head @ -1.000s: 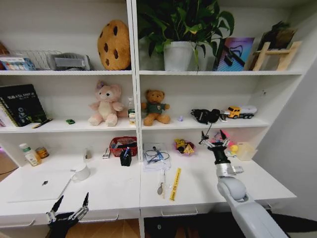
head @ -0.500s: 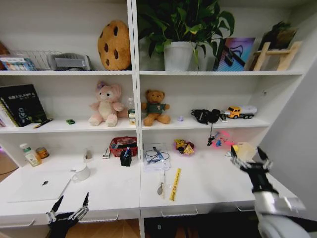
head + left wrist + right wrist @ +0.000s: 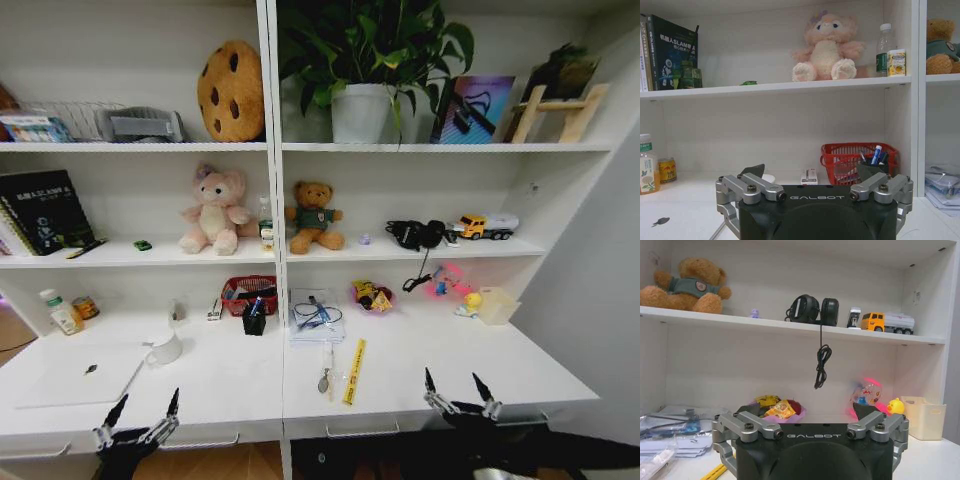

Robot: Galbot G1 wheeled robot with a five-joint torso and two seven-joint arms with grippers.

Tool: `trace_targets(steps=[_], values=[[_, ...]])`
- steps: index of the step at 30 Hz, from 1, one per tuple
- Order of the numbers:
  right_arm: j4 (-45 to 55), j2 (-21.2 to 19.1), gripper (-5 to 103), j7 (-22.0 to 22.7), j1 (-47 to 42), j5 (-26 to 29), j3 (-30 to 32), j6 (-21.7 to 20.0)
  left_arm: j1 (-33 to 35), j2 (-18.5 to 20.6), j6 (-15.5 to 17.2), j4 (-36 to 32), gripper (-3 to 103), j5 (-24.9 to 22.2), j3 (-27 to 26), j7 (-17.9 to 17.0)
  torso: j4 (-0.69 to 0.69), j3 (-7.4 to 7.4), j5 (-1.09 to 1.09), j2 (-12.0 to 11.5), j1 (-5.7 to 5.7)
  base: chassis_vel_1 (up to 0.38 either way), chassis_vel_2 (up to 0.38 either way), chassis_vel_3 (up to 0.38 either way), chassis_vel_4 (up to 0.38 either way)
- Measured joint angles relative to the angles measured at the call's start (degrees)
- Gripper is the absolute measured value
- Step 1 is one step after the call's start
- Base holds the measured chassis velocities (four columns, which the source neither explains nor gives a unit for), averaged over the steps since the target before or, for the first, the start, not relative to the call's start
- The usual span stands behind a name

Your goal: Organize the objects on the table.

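My left hand (image 3: 141,418) and my right hand (image 3: 459,392) both hang low at the front edge of the desk (image 3: 420,350), fingers spread wide and holding nothing. The silver laptop (image 3: 75,375) lies flat on the desk just beyond my left hand. The pens (image 3: 256,305) stand in a dark cup farther back, between my two hands.

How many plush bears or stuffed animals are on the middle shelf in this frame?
2. The pink plush sits in the left bay by the centre divider; the brown teddy bear sits just across it in the right bay. None looks hidden.
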Motion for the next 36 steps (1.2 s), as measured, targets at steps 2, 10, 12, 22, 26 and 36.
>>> trace_targets(steps=[2,10,12,22,26,36], values=[[0.0,0.2,100,0.0,-0.2,-0.7,-0.2,0.0,0.0,0.0,0.0,0.0,100,0.0,0.0,0.0,0.00,0.00,0.00,0.0,0.00,0.000,0.000,0.000,0.000],[0.7,0.4,100,-0.1,-1.6,-1.7,-0.9,-0.2,0.0,0.0,0.0,0.0,100,0.0,0.0,0.0,0.00,0.00,0.01,0.0,0.00,0.000,0.000,0.000,0.000],[0.7,0.3,100,-0.1,-1.7,-1.7,-0.9,-0.2,0.0,0.0,0.0,0.0,100,0.0,0.0,0.0,0.00,0.00,0.01,0.0,0.00,0.000,0.000,0.000,0.000],[0.7,0.3,100,-0.2,-1.5,-1.6,-0.9,-0.2,0.0,0.0,0.0,0.0,100,0.0,0.0,0.0,0.00,0.00,0.01,0.0,0.00,0.000,0.000,0.000,0.000],[0.7,0.2,100,-0.2,-1.5,-1.6,-0.9,-0.2,0.0,0.0,0.0,0.0,100,0.0,0.0,0.0,0.00,0.00,0.01,0.0,0.00,0.000,0.000,0.000,0.000],[0.7,0.2,100,-0.2,-1.4,-1.5,-0.9,-0.2,0.0,0.0,0.0,0.0,100,0.0,0.0,0.0,0.00,0.01,0.02,0.0,0.01,0.110,0.090,-0.100,-0.100]])
